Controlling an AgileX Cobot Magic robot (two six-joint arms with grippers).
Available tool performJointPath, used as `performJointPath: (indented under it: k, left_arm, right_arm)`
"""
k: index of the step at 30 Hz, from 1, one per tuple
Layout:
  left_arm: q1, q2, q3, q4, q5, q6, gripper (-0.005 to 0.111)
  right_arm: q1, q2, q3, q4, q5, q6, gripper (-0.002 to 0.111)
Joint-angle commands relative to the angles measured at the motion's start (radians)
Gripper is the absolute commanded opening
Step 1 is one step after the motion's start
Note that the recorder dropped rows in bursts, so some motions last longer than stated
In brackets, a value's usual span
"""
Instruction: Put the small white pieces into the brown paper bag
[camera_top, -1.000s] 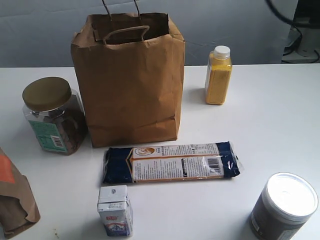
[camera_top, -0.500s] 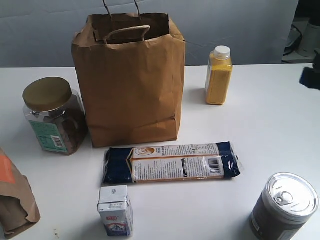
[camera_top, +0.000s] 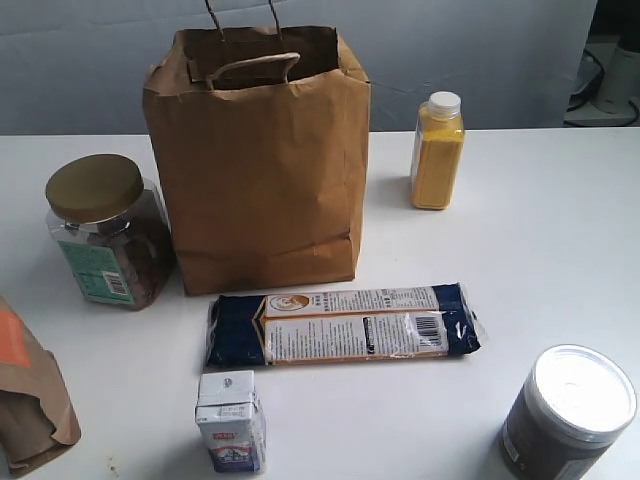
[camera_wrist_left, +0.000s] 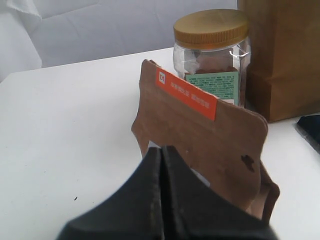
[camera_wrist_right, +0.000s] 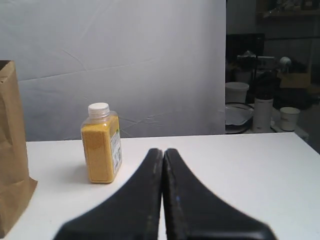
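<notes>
The tall brown paper bag (camera_top: 260, 160) stands upright and open at the back middle of the white table (camera_top: 560, 250), handles up. Its side also shows in the left wrist view (camera_wrist_left: 285, 55) and the right wrist view (camera_wrist_right: 10, 150). No small white pieces show in any view. Neither gripper appears in the exterior view. My left gripper (camera_wrist_left: 161, 148) is shut with nothing in it, just in front of the smaller brown bag with an orange patch (camera_wrist_left: 200, 135). My right gripper (camera_wrist_right: 163, 150) is shut and empty, above bare table, pointing past the yellow bottle (camera_wrist_right: 101, 145).
A gold-lidded jar (camera_top: 100, 230) stands left of the big bag and the yellow bottle (camera_top: 437, 155) right of it. In front lie a long blue-and-white packet (camera_top: 340, 325), a small white-and-blue carton (camera_top: 230, 420), a tin (camera_top: 570, 410) and the smaller brown bag (camera_top: 25, 390).
A dark part of the right arm showed at the right edge of the exterior view half a second ago and is now gone. Nothing on the table has moved.
</notes>
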Motion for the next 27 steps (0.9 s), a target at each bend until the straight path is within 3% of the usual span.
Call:
performJointPath:
  k: [1, 7, 21, 27]
  left_arm:
    - [-0.008, -0.003, 0.003, -0.009, -0.006, -0.002, 0.0]
    - [-0.008, -0.003, 0.003, -0.009, -0.006, -0.002, 0.0]
    - [-0.008, -0.003, 0.003, -0.009, -0.002, -0.002, 0.0]
    - [-0.008, -0.003, 0.003, -0.009, -0.002, -0.002, 0.0]
  right_arm:
    - [-0.009, -0.155, 0.039, 0.03, 0.077, -0.073, 0.0]
    - [-0.009, -0.331, 0.039, -0.056, 0.175, -0.013, 0.0]
    - [-0.019, -0.331, 0.039, -0.134, 0.265, 0.047, 0.0]
    - [-0.019, -0.331, 0.039, -0.028, 0.265, 0.076, 0.0]
